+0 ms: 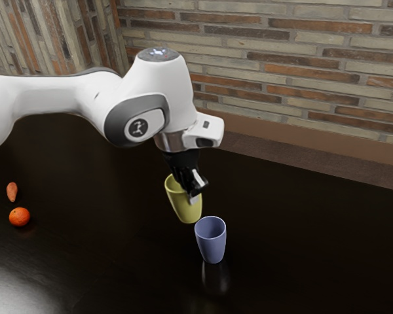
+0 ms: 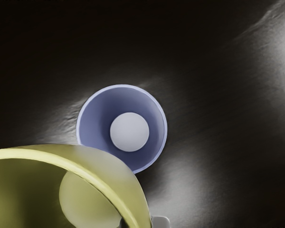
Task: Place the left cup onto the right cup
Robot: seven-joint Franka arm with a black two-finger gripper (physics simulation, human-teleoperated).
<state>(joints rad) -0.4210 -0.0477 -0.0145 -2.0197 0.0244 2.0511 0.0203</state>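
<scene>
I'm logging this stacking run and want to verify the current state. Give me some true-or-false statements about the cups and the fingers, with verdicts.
1. The fingers are shut on the yellow-green cup. True.
2. The yellow-green cup sits nested in the blue cup. False: it hangs off the table, beside the blue cup toward the exterior view's left.
3. The blue cup stands upright on the table. True.
4. The held cup hangs perfectly upright. False: it is tilted.
5. Two small orange things lie near the exterior view's right edge. False: they lie near its left edge.
</scene>
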